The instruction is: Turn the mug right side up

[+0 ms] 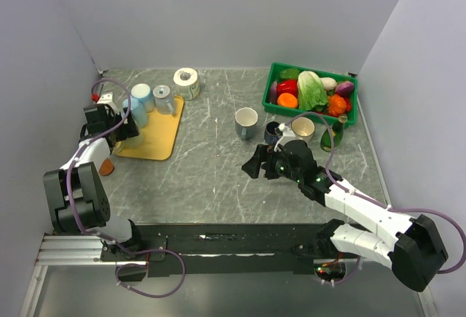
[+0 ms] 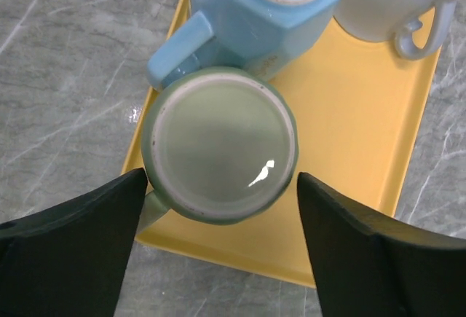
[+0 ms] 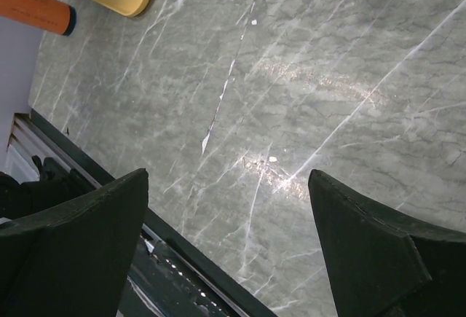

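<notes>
A pale green mug point(image 2: 218, 146) stands upside down, base up, at the near left corner of the yellow tray point(image 2: 357, 127). My left gripper point(image 2: 222, 186) is open just above it, one finger on each side and neither touching. In the top view the left gripper point(image 1: 122, 127) hides part of this mug. A light blue mug point(image 2: 269, 11) stands upside down right behind it, with a white mug point(image 2: 393, 4) beside that. My right gripper point(image 1: 258, 165) is open and empty over the bare table centre, as the right wrist view point(image 3: 229, 208) also shows.
A paper roll point(image 1: 187, 82) stands behind the tray. A green crate point(image 1: 351, 106) of vegetables is at the back right. Three upright mugs point(image 1: 246, 122) stand mid-table near the right arm. An orange cylinder point(image 3: 36, 12) lies left of the tray's front.
</notes>
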